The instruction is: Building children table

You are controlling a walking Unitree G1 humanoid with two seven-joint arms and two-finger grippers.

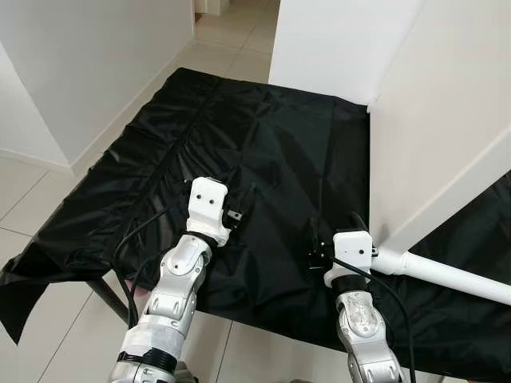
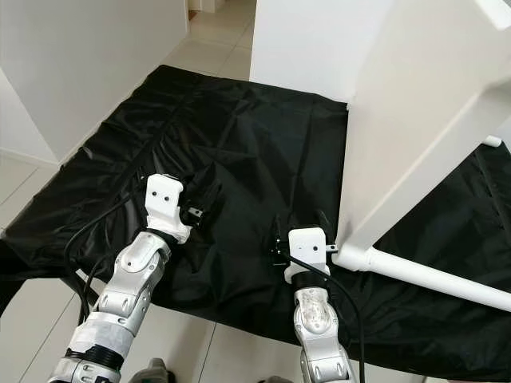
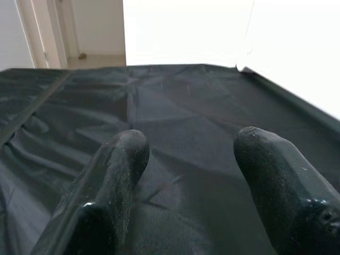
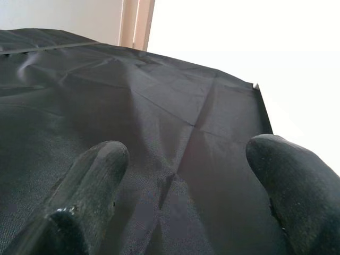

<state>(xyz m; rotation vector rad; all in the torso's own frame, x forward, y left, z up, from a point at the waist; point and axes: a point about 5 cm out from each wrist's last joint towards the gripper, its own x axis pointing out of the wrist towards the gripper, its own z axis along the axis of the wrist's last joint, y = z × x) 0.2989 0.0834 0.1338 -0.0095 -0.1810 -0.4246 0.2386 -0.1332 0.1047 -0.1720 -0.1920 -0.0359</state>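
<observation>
A big white tabletop panel stands on edge along the right side of a black cloth spread over a table. A round white table leg sticks out from the panel's near lower corner toward the right. My left gripper hovers low over the cloth at the near left, open and empty. My right gripper is open over the cloth just left of the panel's near corner, with nothing between its fingers. In the wrist views the left gripper and the right gripper both look along creased black cloth toward the white panel.
Pale floor tiles surround the cloth. A white wall with a baseboard runs along the left, and a white wall block stands behind the cloth. A passage opens at the back.
</observation>
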